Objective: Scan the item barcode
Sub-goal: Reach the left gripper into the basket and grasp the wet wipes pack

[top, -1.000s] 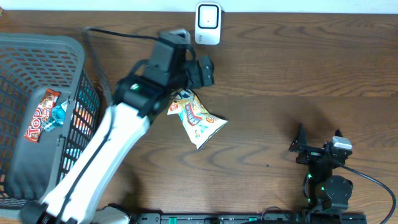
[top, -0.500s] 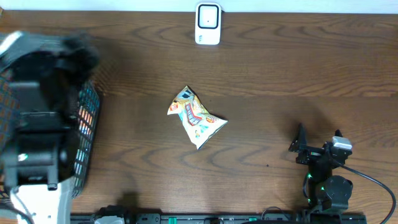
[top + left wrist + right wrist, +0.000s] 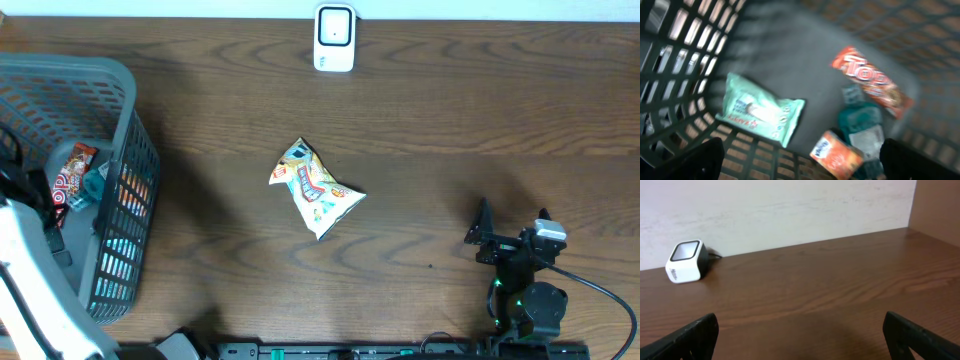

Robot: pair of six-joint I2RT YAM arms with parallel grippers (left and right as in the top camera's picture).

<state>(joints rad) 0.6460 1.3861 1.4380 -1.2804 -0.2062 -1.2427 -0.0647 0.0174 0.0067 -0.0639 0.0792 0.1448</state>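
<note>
A yellow, colourful snack bag (image 3: 315, 198) lies flat in the middle of the table with nothing touching it. The white barcode scanner (image 3: 334, 38) stands at the far edge; the right wrist view shows the scanner (image 3: 686, 260) at the far left. My left gripper (image 3: 802, 167) hangs open over the inside of the grey basket (image 3: 120, 130), above a mint-green packet (image 3: 760, 110), a red Top bar (image 3: 872, 82), an orange box (image 3: 837, 155) and a teal packet (image 3: 860, 122). My right gripper (image 3: 512, 225) rests open at the front right, holding nothing.
The basket stands at the table's left end, and my white left arm (image 3: 35, 290) reaches over its near side. A pale wall (image 3: 790, 205) runs behind the scanner. Dark wooden tabletop (image 3: 450, 120) lies between the bag and the right arm.
My left arm has swung from above the snack bag leftward to the basket, leaving the bag lying on the table. The right arm has not moved.
</note>
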